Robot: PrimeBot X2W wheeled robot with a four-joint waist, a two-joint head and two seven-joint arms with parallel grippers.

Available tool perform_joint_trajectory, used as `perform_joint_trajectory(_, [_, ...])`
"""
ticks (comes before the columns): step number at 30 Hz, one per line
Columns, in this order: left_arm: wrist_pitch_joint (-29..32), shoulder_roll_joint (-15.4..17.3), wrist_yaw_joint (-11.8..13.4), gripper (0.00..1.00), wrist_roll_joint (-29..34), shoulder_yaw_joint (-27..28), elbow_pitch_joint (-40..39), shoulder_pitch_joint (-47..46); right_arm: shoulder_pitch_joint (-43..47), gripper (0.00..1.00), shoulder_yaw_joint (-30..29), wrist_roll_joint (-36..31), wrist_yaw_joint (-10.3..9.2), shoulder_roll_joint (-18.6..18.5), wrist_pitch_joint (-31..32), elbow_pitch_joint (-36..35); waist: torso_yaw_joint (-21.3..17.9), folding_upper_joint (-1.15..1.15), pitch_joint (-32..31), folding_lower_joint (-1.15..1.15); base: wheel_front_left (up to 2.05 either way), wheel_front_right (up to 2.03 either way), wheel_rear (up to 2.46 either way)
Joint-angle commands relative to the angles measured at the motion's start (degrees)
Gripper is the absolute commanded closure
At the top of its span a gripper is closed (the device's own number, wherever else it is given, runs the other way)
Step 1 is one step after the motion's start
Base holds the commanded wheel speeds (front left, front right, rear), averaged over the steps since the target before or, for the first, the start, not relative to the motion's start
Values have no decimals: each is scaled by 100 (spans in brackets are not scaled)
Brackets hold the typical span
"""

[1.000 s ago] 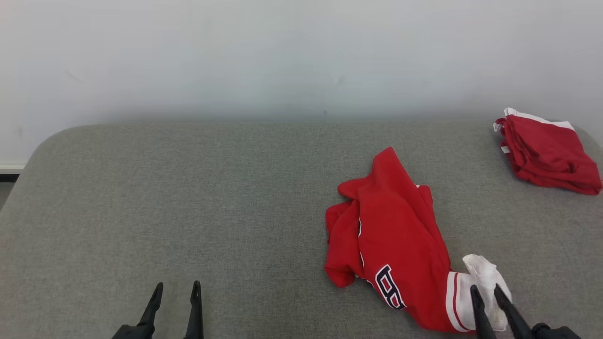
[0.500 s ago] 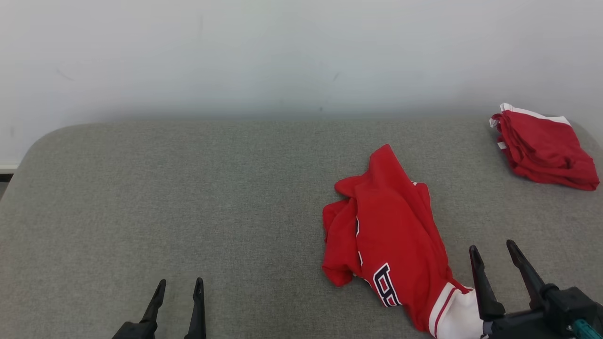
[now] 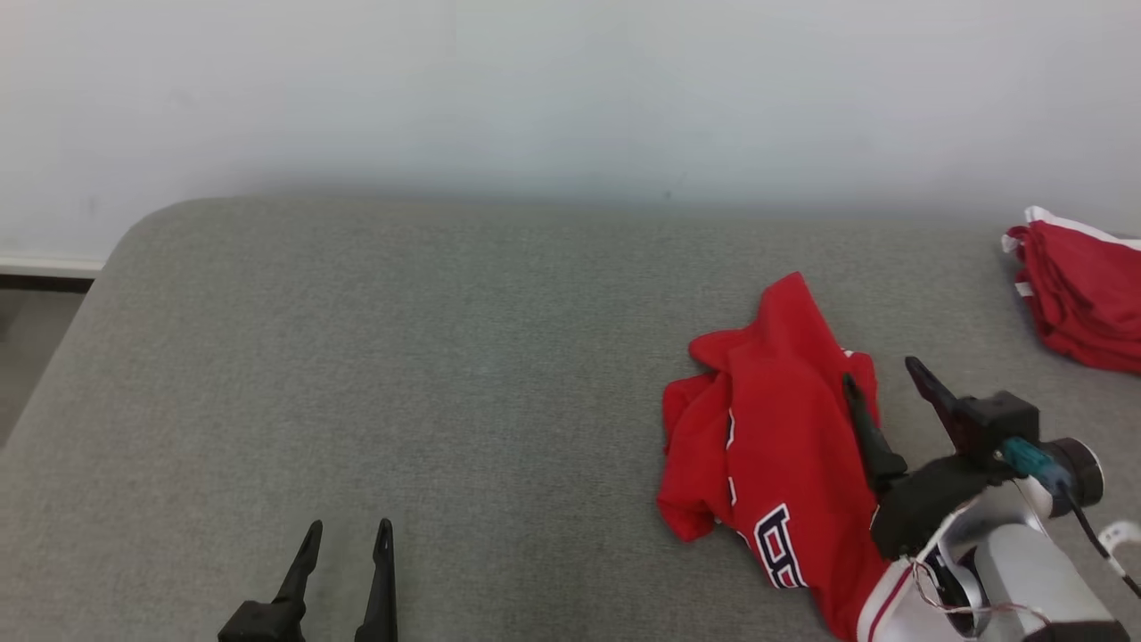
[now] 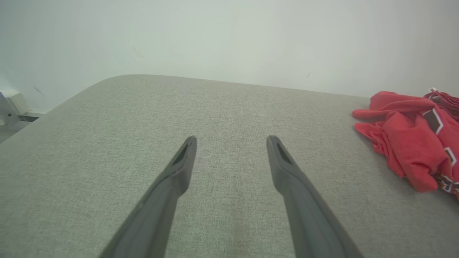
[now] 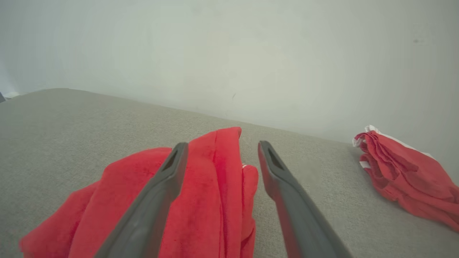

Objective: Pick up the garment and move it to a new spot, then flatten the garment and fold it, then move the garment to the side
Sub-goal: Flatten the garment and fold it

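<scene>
Up and forward goes the right gripper (image 3: 879, 370)! A second ago it sat low at the white cuff end, fingers close together. Now it hangs over the right edge of the crumpled red garment (image 3: 775, 428), fingers spread wide and nothing between them. Mind you, the head camera has swung too, so the whole scene slides rightward in the picture; the red body of the cloth looks to lie just as it did. What does that mean? By my reading the next grasp is only being lined up: the white end just let go, flattening and folding all to come. The garment lies bunched on the right half of the grey padded table (image 3: 446, 357), dark lettering showing toward its near end. One finger is over the red cloth, the other over bare grey just beside it; whether either touches, I can't tell. At the near left, the left gripper (image 3: 349, 526) sits low over the table, fingers moderately apart, holding nothing. The count: two grippers, one table, and two red garments, the crumpled one in play and a second red garment (image 3: 1079, 303), folded, well apart at the far right edge.
</scene>
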Motion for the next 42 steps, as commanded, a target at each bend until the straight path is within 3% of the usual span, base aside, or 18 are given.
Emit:
perform_joint_trajectory(1, [-17, -23, -11, 0, 46, 10, 13, -57, -104, 0, 68, -2, -16, -36, 23, 149, 140, -1, 91, 0, 0, 0, 0])
perform_joint_trajectory(12, [-17, -97, -44, 0, 89, 105, 56, -92, -932, 0, 649, 339, -16, 16, 300, 2279, 381, -1, 188, 0, 0, 0, 0])
perform_joint_trajectory(13, [-17, -100, -49, 0, 94, 118, 55, -93, -976, 66, 697, 411, -16, 52, 313, 2395, 379, -1, 195, 0, 0, 0, 0])
perform_joint_trajectory(14, [-17, -106, -54, 0, 98, 129, 59, -94, -1017, 100, 755, 476, -16, 69, 330, 2490, 374, -1, 201, 0, 0, 0, 0])
perform_joint_trajectory(22, [-17, -105, -104, 0, 128, 248, 123, -97, -1370, 100, 1146, 749, -16, 80, -320, 2664, 259, -1, 122, 0, 0, 0, 0])
perform_joint_trajectory(29, [-17, -110, -152, 0, 187, 340, 111, -10, -1572, 100, 1706, 934, -17, 302, -734, 1771, 188, -1, 13, 0, 0, 0, 0])
perform_joint_trajectory(35, [-17, -157, -172, 0, 218, 326, 56, 16, -1195, 100, 2843, 927, -17, 734, -731, 893, 259, -1, 73, 0, 0, 0, 0])
perform_joint_trajectory(41, [-17, -191, -189, 0, 235, 310, 84, -28, -849, 100, 3774, 1107, -16, 1141, -624, 1130, 346, -1, 120, 0, 0, 0, 0])
perform_joint_trajectory(42, [-17, -193, -183, 0, 238, 308, 98, -33, -839, 91, 3888, 1174, -16, 1197, -624, 1199, 356, -1, 117, 0, 0, 0, 0])
